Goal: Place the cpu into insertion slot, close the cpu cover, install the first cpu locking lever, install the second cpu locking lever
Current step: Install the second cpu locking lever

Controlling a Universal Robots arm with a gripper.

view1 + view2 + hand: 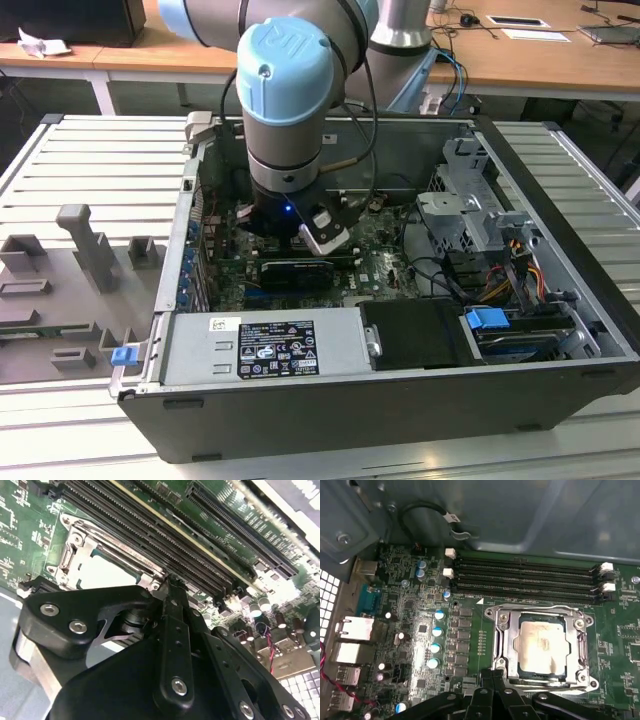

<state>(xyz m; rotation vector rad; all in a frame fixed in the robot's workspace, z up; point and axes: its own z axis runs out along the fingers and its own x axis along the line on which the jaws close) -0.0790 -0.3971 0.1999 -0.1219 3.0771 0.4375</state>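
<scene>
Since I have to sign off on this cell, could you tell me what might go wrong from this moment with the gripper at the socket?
1. The gripper sits right at the edge of the cpu cover, which lies down over the cpu; a slightly off push could scrape the frame or shift the chip.
2. The memory slots run close beside the socket, so a sideways slip might hit their latches.
3. Loose cables inside the case could snag the arm.
</scene>
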